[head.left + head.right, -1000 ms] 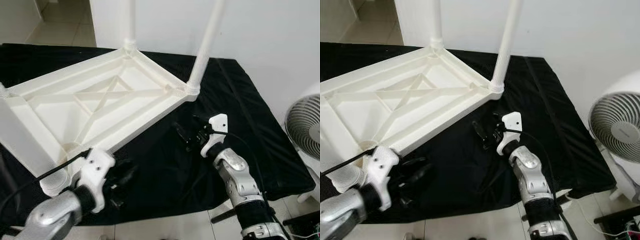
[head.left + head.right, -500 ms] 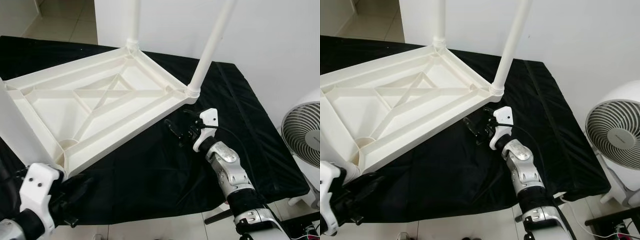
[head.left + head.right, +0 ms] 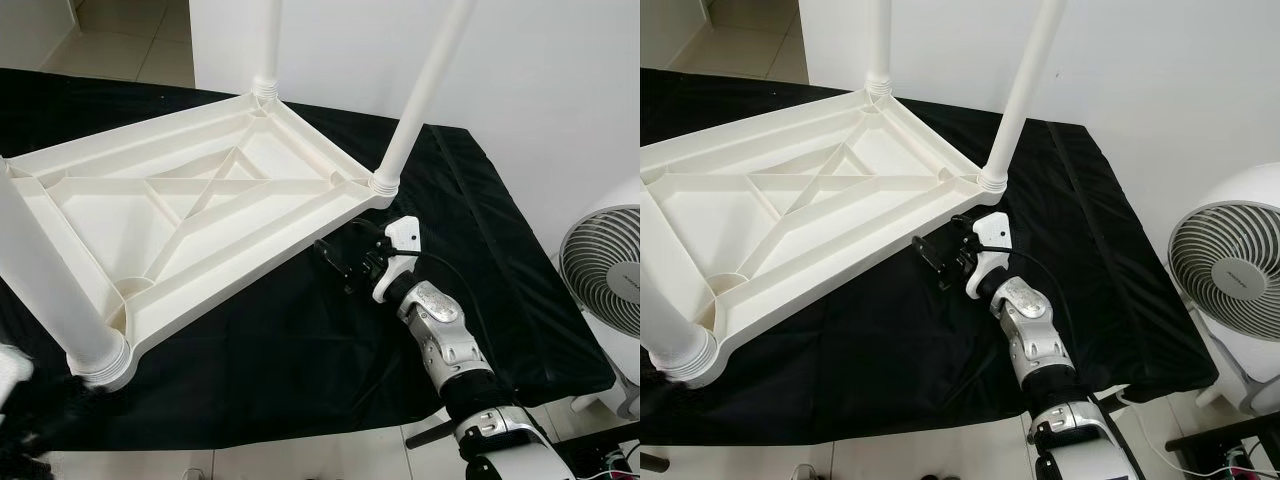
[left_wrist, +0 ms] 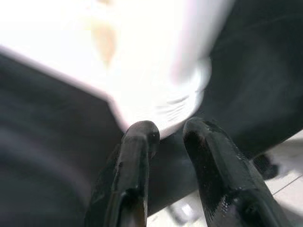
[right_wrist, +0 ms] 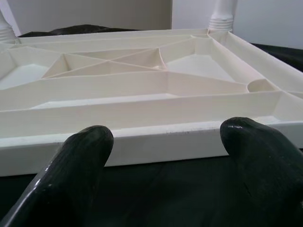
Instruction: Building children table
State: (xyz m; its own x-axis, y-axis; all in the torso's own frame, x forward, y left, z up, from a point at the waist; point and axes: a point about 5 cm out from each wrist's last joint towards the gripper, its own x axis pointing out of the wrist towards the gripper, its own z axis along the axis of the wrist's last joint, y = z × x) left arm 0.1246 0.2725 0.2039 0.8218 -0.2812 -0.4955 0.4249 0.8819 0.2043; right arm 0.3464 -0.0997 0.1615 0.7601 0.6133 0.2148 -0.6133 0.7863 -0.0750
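Overhead, the white children's table (image 3: pixel 190 215) is seen lying upside down on a black cloth (image 3: pixel 480 250), legs pointing up. The right gripper (image 3: pixel 345 265) is held just beside the table's near rim, below one corner leg (image 3: pixel 415 95). From the right wrist, its fingers (image 5: pixel 78 156) are spread apart before that rim. From the left wrist, the left gripper (image 4: pixel 165 137) is parted slightly, near a leg socket.
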